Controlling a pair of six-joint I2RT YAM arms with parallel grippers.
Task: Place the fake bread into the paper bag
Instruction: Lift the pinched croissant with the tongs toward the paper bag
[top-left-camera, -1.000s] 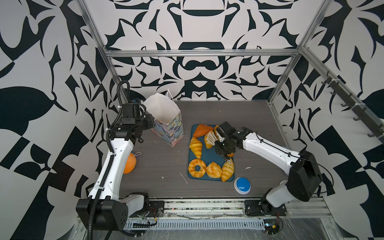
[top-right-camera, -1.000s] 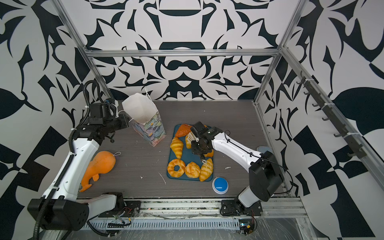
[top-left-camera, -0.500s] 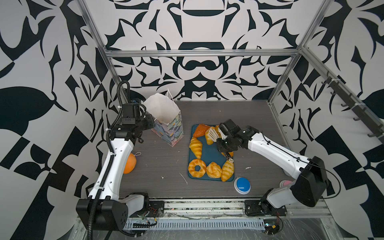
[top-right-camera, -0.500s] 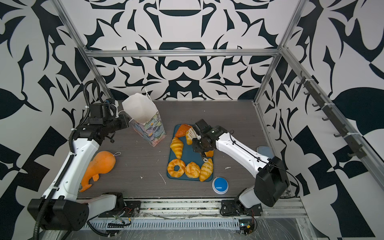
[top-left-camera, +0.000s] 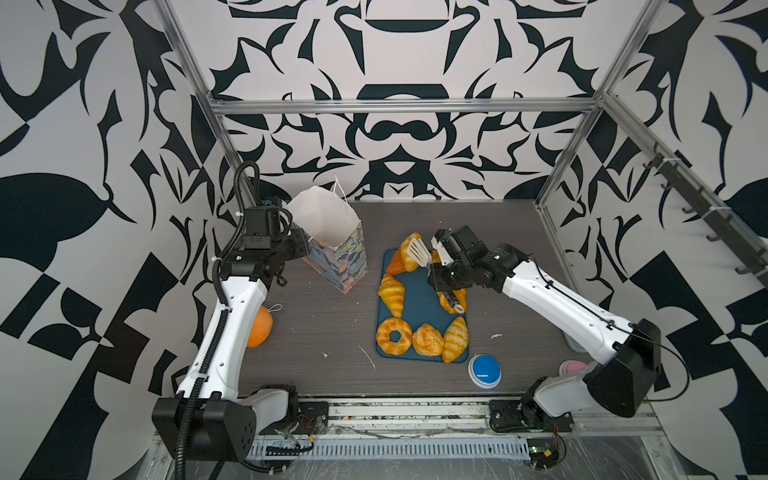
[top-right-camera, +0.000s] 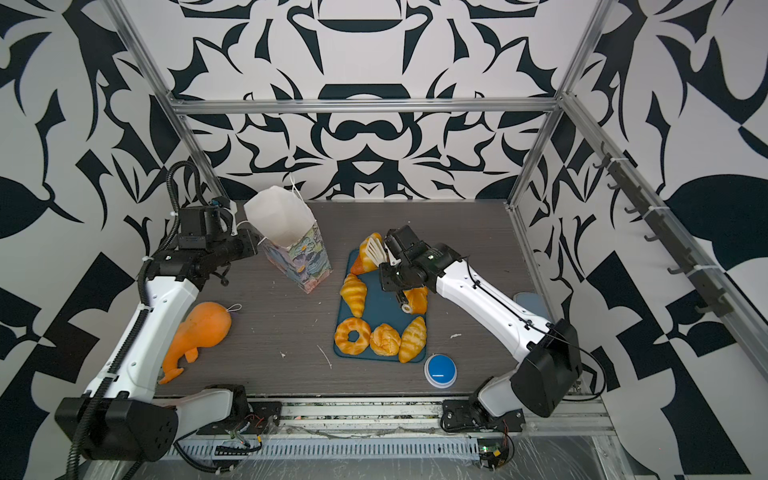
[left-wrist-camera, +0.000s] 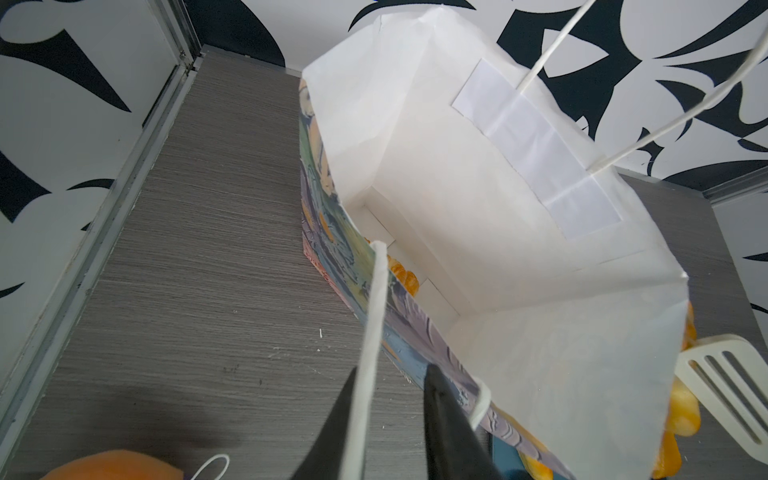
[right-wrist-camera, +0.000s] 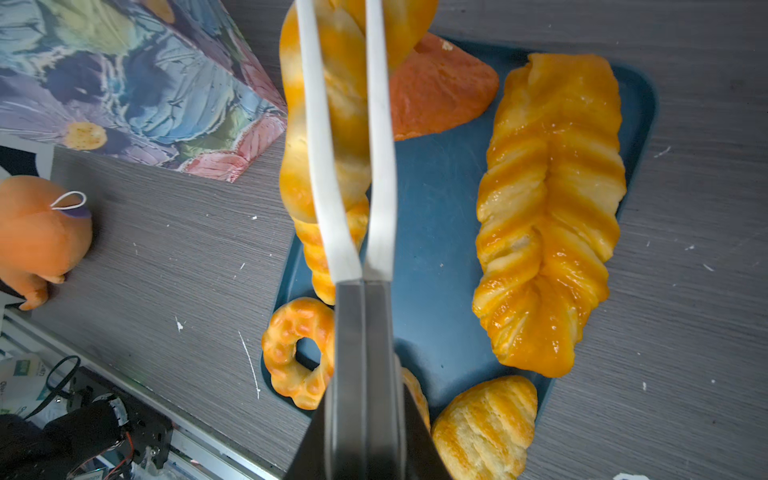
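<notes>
Top views both show the grey surface (top-left-camera: 324, 316), walled on three sides. Bag (top-left-camera: 328, 237) stands upright at 10 o'clock on it, mouth open, white inside. Blue tray (top-left-camera: 419, 299) lies just right of centre, at 4 o'clock from the bag, near but apart. Orange toy (top-right-camera: 199, 328) lies at 8 o'clock, partly under the left arm.

Bread: six pieces sit on the tray.
- Loaf (right-wrist-camera: 548, 216) runs along the 3 o'clock edge, mostly hidden under the right arm from above.
- Croissant (top-left-camera: 392, 293) is at 9 o'clock.
- Ring (top-left-camera: 394, 336), bun (top-left-camera: 427, 340) and small croissant (top-left-camera: 455, 338) line the 6 o'clock edge, touching.
- Dark triangle (top-left-camera: 393, 263) is in the 11 o'clock corner.

Seventh, a twist (top-left-camera: 409, 249), looks lifted over the triangle, clamped between the white slotted blades of the tongs (top-left-camera: 419, 252). Eighth piece (left-wrist-camera: 401, 276) shows low inside the bag, mostly hidden by its near wall.

Right pincer (right-wrist-camera: 365, 461) is squeezed tight on the tongs' metal handles. Left pincer (left-wrist-camera: 392, 370) is at the bag's 9 o'clock side, fingers apart. The bag's string handle runs between them; cannot tell if it is caught.

Blue button (top-left-camera: 484, 370) sits at 5 o'clock, just off the tray corner.
</notes>
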